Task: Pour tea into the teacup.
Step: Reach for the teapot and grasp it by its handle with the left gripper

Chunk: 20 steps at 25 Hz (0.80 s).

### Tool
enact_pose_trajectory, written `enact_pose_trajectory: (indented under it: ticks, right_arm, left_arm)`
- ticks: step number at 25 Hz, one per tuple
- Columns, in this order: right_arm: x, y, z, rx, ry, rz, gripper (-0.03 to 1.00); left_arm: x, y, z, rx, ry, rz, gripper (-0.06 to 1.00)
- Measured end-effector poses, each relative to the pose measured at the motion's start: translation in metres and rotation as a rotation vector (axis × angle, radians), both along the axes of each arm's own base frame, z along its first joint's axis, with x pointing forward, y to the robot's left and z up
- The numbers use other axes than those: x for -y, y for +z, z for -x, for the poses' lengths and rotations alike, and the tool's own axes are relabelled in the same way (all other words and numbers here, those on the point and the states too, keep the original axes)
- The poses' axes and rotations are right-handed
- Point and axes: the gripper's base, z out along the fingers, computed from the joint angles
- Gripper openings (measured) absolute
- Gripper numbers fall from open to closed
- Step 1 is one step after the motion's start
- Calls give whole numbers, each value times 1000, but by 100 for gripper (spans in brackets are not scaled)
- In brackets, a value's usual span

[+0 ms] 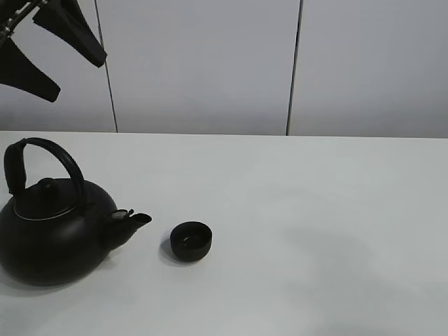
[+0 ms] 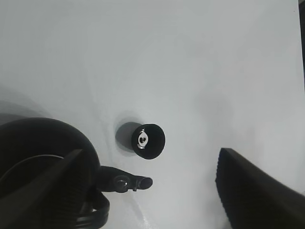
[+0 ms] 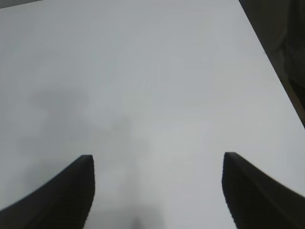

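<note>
On white desk (image 1: 315,231), small matte-black teacup (image 1: 191,241) sits just beside spout of round black kettle (image 1: 52,238); left gripper (image 1: 73,75) and right gripper (image 3: 157,191) jaws released.

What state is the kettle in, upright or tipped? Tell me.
Upright. The kettle sits flat on the table, handle arched on top, spout beside the teacup, not over it.

White table (image 1: 315,231); on it a small black teacup (image 1: 191,241); just beside, a black kettle (image 1: 49,238) (spout toward the teacup)
</note>
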Motion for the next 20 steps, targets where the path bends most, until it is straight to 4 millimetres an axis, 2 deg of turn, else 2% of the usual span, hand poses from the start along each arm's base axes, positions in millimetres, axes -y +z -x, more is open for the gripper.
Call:
enact_pose_trajectory:
  ticks: [9,20]
  right_arm:
    - [-1,0,-2,15,101,-1,52]
    - [-4,0,-2,19,125,-41,52]
  left_arm:
    - [0,0,-1,5,4,-1,54]
    - [0,0,-1,5,4,-1,54]
